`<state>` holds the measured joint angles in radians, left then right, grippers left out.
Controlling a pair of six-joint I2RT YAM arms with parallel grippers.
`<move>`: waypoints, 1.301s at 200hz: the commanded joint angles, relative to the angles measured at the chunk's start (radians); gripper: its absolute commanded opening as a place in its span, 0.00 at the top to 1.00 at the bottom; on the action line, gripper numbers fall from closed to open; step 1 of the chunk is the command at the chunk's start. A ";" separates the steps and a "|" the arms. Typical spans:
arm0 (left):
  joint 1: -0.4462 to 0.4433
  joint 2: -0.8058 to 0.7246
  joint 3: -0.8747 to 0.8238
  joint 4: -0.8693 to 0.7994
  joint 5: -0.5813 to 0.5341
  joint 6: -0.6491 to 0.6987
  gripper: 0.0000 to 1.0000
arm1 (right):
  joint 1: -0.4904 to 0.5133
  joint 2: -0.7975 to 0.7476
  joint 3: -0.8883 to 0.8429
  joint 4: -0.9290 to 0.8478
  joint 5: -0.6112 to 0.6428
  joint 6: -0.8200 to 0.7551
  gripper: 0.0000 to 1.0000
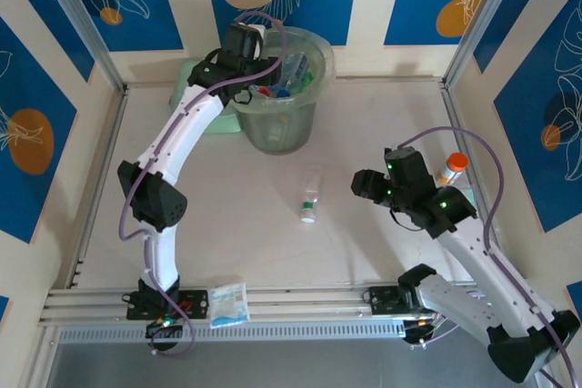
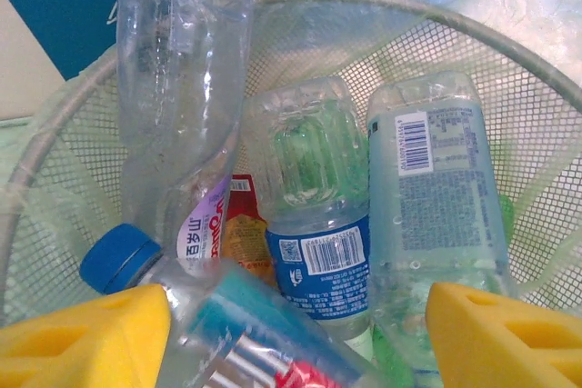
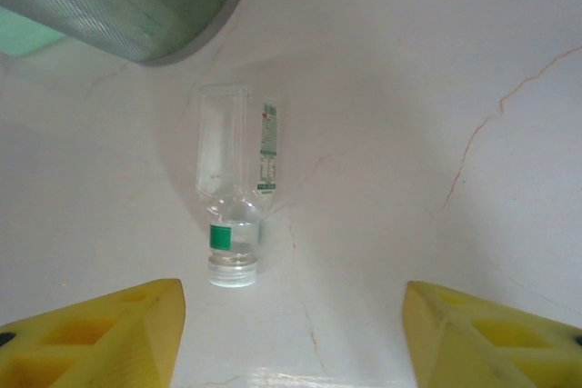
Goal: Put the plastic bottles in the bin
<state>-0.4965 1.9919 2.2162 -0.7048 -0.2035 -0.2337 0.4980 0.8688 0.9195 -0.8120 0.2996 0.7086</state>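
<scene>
left gripper (image 2: 296, 304) positioned over bin (image 1: 278, 130), jaws parted, blue-capped bottle (image 2: 241, 329) seen between them atop piled bottles (image 2: 318, 224), right gripper (image 3: 293, 295) spread open, clear bottle (image 3: 231, 190) laid on table (image 3: 409, 134) just ahead

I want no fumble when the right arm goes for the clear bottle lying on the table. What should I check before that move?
1. Right hand open, nothing between its fingers: ok.
2. Clear bottle lying flat on the table, nothing touching it: ok.
3. Bottle centred between the right hand's fingers: not ok, it lies left of centre in the right wrist view.
4. Left hand out of the way, over the bin: ok.
5. Room left in the bin: cannot tell; the bottles inside stand high.
6. Orange-capped white bottle apart from the right arm: cannot tell.
</scene>
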 commanded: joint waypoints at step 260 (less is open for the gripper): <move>-0.079 -1.025 -1.311 0.103 0.269 -0.317 0.28 | 0.145 0.932 0.281 0.186 0.014 0.091 0.31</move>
<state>-0.5545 0.9531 0.9222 -0.6449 0.0414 -0.5274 0.6506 1.7920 1.1786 -0.6006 0.2962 0.7929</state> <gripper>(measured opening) 0.718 0.727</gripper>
